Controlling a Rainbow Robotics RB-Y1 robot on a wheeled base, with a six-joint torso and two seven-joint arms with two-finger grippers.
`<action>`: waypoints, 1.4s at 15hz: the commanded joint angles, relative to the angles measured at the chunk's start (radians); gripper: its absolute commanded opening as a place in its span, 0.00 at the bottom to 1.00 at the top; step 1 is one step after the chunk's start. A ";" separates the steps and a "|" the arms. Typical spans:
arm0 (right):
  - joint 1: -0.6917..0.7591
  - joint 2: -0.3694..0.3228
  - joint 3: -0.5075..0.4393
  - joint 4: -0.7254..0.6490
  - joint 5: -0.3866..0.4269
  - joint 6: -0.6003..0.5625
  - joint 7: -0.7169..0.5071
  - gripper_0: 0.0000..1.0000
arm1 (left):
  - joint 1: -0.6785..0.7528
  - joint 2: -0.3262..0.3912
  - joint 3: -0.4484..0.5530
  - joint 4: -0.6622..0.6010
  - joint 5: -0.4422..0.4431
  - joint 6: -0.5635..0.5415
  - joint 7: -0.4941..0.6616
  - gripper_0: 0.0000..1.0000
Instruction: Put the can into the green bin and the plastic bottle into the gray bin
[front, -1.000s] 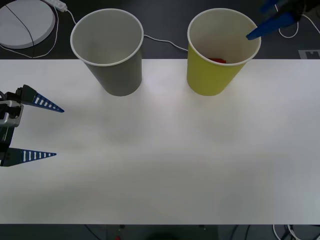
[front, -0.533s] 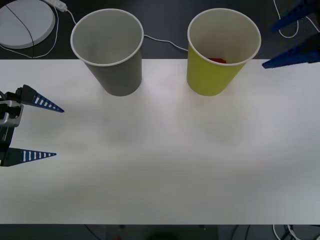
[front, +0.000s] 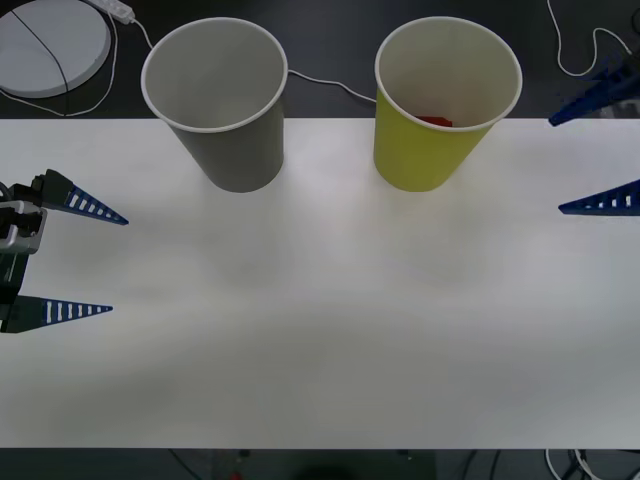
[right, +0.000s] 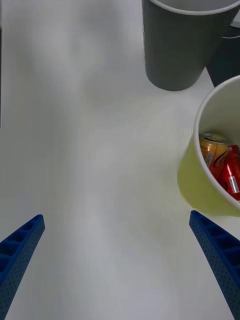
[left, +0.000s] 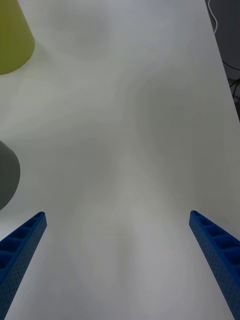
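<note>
Desk (front: 330, 330): a white top spanning most of the front view, with a dark floor strip behind it along the upper edge.
Gray bin (front: 218, 100): stands upright at the upper left-centre of the front view, near the desk's far edge; its pale inside holds nothing that can be seen. In the right wrist view its wall (right: 177, 45) sits at the top of the frame.
Green bin (front: 440, 105): upright at the upper right-centre of the front view, beside the gray bin with a gap between them. In the right wrist view its rim and yellow-green wall (right: 200, 185) show at the right edge.
Can (right: 212, 152): lies inside the green bin, red-orange with a gold band, resting against other red, shiny material at the bottom. From the front, a small red patch (front: 435, 121) shows low inside the bin.
Right pincer (front: 590, 155): at the right edge of the front view, to the right of the green bin and apart from it; its two blue ribbed fingers (front: 605, 203) are spread wide, with nothing between them.
Left pincer (front: 85, 260): at the left edge of the front view, mid-height over the desk, well apart from both bins; fingers (front: 90, 208) spread wide, with nothing between them.
White round disc (front: 50, 45): upper left corner of the front view, off the desk, with a black cable across it.
White cables (front: 320, 82): run on the dark floor behind the bins.
</note>
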 joint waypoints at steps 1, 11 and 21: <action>0.120 0.012 -0.047 -0.024 -0.027 0.017 0.117 1.00 | 0.000 0.000 0.000 0.000 0.000 0.000 0.000 1.00; 0.327 0.133 -0.126 -0.025 0.005 0.064 0.421 1.00 | 0.000 0.000 0.000 0.000 0.000 0.000 0.000 1.00; 0.408 0.215 -0.169 -0.073 0.056 0.064 0.459 1.00 | 0.000 0.000 0.000 0.000 0.000 0.000 0.000 1.00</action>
